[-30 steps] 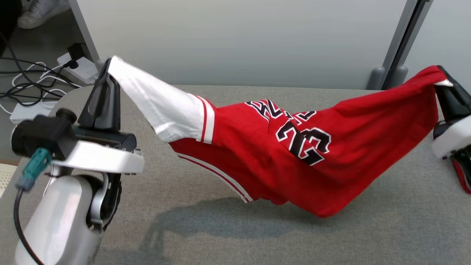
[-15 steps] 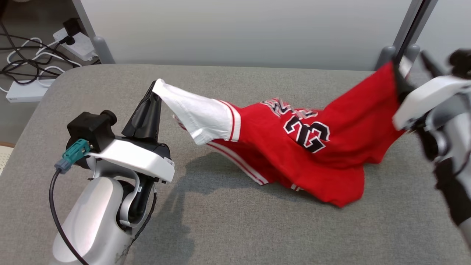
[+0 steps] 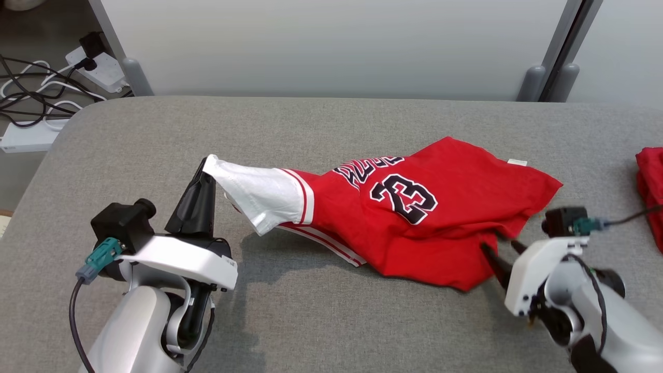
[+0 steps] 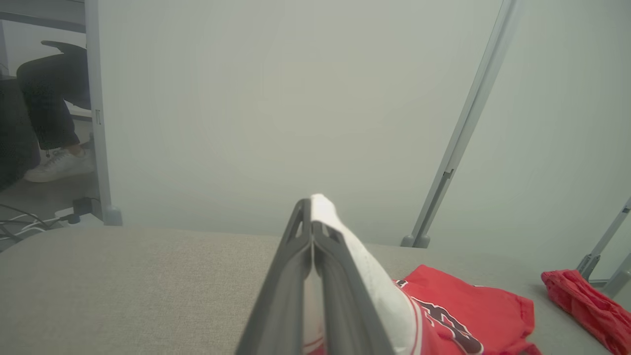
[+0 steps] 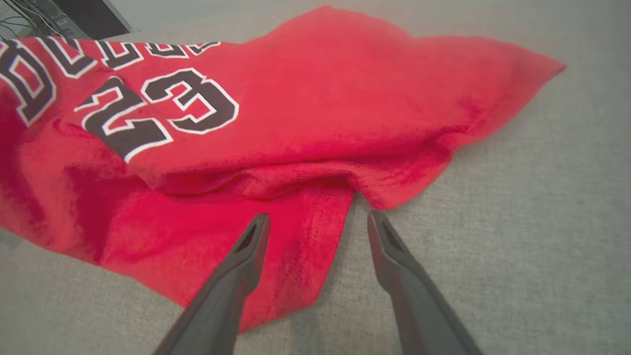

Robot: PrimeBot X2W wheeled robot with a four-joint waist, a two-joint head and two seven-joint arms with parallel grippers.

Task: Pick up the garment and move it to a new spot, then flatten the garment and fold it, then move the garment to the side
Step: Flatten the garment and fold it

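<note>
Our left fingers (image 3: 194, 204) pinch the white sleeve (image 3: 254, 194) of the red 23 jersey (image 3: 445, 197) lying mid grey fabric surface (image 3: 331, 124); right fingers (image 5: 236, 281) wide apart, empty, at its near-right hem.

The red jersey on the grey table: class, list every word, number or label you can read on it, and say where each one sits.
"23": black numerals edged in white, on the chest of the red jersey.
Arched black lettering above the number: creased and folded, so it cannot be read whole.
White tag at the jersey's far edge: too small to read.
</note>
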